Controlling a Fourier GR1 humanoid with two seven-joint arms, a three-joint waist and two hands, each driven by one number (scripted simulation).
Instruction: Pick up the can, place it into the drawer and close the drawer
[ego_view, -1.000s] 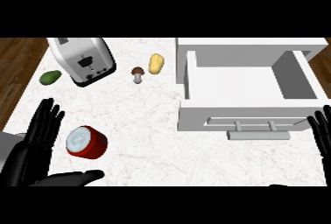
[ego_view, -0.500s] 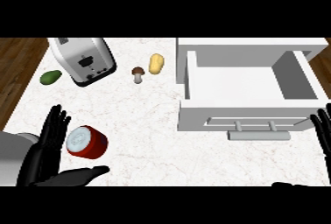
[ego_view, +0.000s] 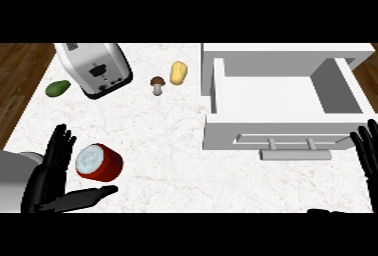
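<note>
The left hand (ego_view: 53, 172), fingers spread wide, is flanking the red can (ego_view: 98, 162); grasp is pending; right hand (ego_view: 366, 150) resting open; next, curling round it.

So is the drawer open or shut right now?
Open. The drawer is pulled out over the counter, its white inside showing with nothing in it, handle facing the robot.

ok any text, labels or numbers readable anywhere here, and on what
None can be read.
Can: pale marking on its lid, too blurred to read.
Toaster: dark control panel with small light marks, too small to read.
Drawer: plain, no writing.
</note>
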